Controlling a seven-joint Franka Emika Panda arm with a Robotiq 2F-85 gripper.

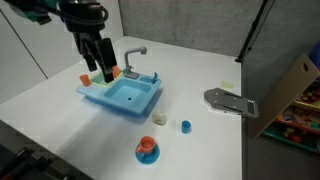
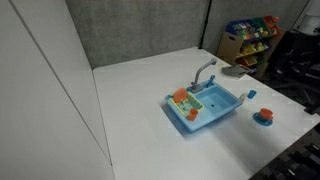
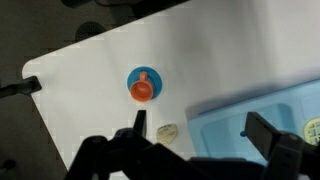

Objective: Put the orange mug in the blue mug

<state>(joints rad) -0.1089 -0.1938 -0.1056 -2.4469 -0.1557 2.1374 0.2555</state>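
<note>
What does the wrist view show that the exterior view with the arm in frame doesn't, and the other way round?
Only the wrist view: a straight-down look, with the rim of the blue saucer ringing the orange mug. Only the exterior view: the faucet, the tiny blue cup and a flat grey piece. Both: the orange mug on its saucer, the light-blue toy sink, a small pale piece and the open pincer.

We read no text, label, brand, number or sign in any view. On toy sink [image 1: 125,97], centre of frame, we find no legible marking. On shelf of colourful items [image 2: 250,33], upper right of frame, all too blurred; print cannot be told. Wrist view: nothing legible.
</note>
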